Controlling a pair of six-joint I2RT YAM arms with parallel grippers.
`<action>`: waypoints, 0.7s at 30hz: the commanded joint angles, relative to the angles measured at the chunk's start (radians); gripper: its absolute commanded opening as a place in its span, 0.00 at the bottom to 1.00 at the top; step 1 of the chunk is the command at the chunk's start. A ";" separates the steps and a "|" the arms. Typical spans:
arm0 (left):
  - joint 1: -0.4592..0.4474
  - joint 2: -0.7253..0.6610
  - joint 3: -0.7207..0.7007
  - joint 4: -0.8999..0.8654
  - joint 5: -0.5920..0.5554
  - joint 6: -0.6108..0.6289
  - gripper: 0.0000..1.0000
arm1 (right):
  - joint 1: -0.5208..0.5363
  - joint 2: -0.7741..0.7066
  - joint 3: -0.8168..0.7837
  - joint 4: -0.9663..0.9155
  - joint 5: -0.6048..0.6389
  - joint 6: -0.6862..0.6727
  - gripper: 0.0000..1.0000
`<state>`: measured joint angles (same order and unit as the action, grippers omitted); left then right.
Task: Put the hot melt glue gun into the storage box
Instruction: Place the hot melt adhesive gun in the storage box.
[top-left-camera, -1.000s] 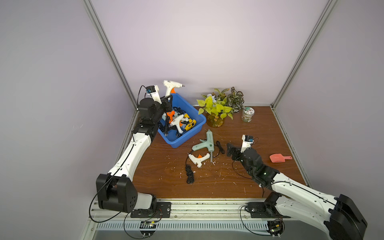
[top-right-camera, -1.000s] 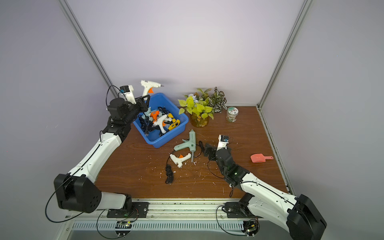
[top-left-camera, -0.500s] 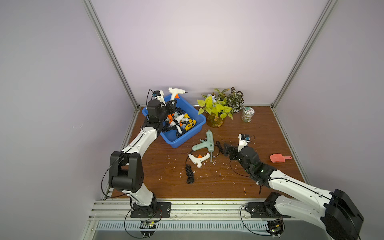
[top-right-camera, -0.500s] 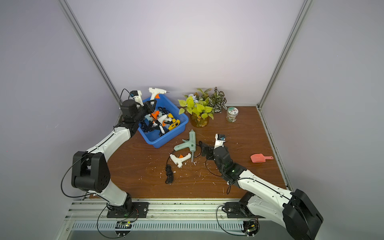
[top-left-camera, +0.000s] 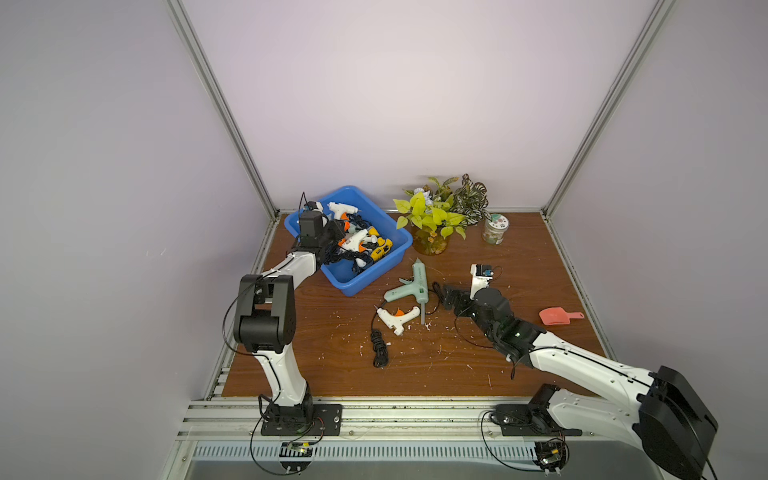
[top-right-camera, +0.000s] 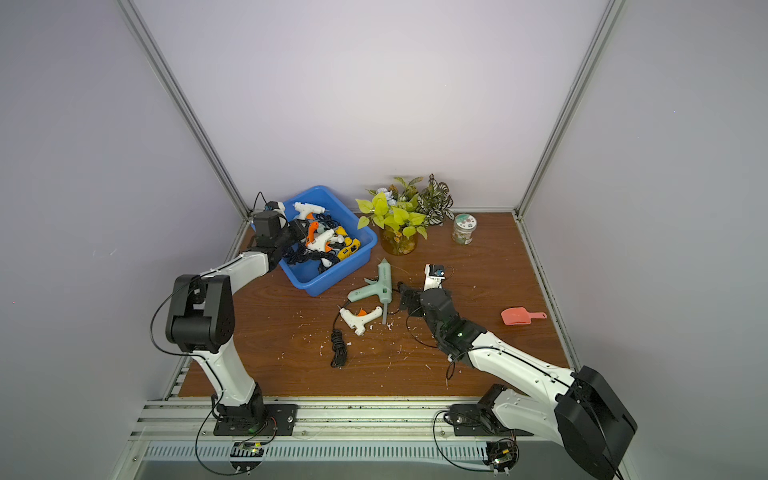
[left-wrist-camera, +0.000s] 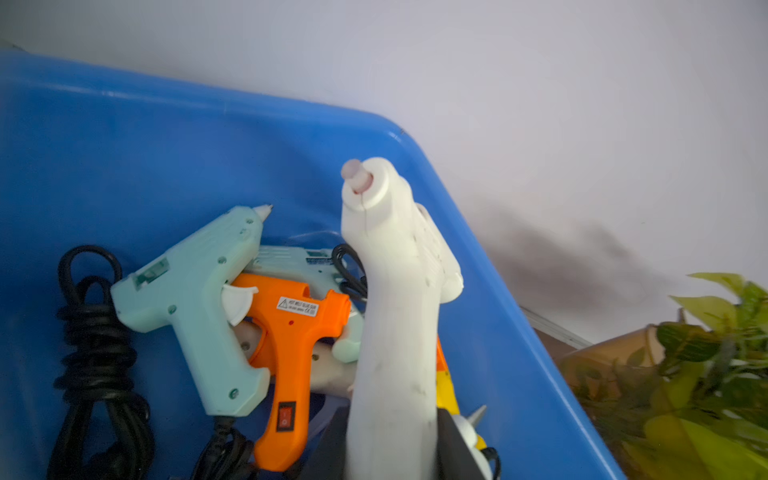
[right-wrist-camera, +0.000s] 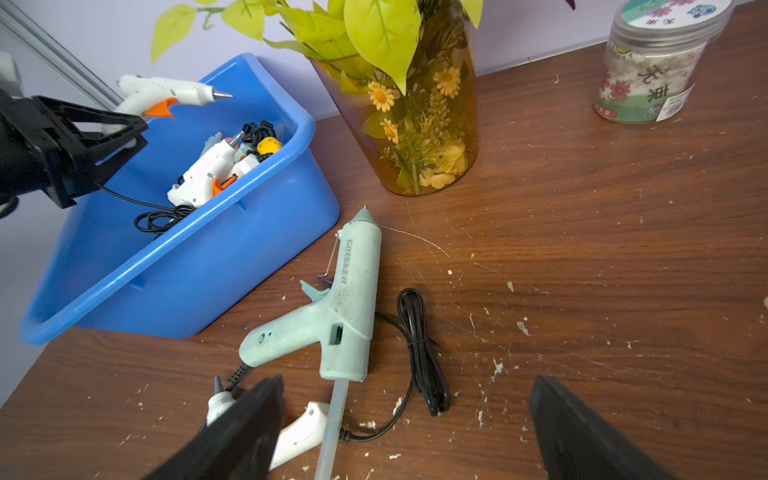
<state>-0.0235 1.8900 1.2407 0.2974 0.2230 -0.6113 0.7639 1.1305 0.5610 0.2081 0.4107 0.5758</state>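
Fingers (right-wrist-camera: 91, 114) of the left gripper (top-left-camera: 337, 224) are clamped on the handle of a white glue gun (right-wrist-camera: 166, 96). It hangs over the far end of the storage box (top-left-camera: 368, 277), barrel roughly level and metal nozzle pointing toward the plant vase (right-wrist-camera: 415, 137). Letting go there should, I judge, drop it onto the pile inside (an orange gun (left-wrist-camera: 291, 332), a pale mint one (left-wrist-camera: 187, 299), coiled black cords). It is white plastic with an orange trigger and a stub of glue stick at its rear.

The right gripper (top-left-camera: 451, 297) stands wide open and empty, low over the desk (top-left-camera: 528, 249). The mint glue gun (right-wrist-camera: 353, 299) lies flat on its side just ahead of those fingers (right-wrist-camera: 241, 428), beside the box's near wall but outside it. Its long axis runs nearly straight away from the gripper. The clear glue stick (right-wrist-camera: 332, 415) is at the near end, the nozzle is at the far end toward the vase, and the handle splays sideways toward the box. The right arm is plainly the nearer one for it. Its black cord (right-wrist-camera: 424, 353) loops beside the body and could snag. The shell is scuffed, with GREENER printed along the barrel. A small white glue gun (top-left-camera: 397, 321) lies next to it, nearer the robot.
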 joint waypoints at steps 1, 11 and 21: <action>0.014 0.042 0.088 -0.046 -0.054 0.030 0.05 | -0.002 0.026 0.053 -0.036 -0.001 0.007 0.99; 0.014 0.073 0.082 -0.077 -0.141 0.043 0.36 | -0.018 0.162 0.121 -0.048 -0.077 0.001 0.95; 0.013 -0.142 -0.026 -0.084 -0.250 0.104 0.70 | -0.054 0.261 0.174 0.016 -0.250 -0.032 0.84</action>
<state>-0.0193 1.8259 1.2312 0.2104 0.0292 -0.5461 0.7181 1.3792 0.6872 0.1783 0.2287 0.5629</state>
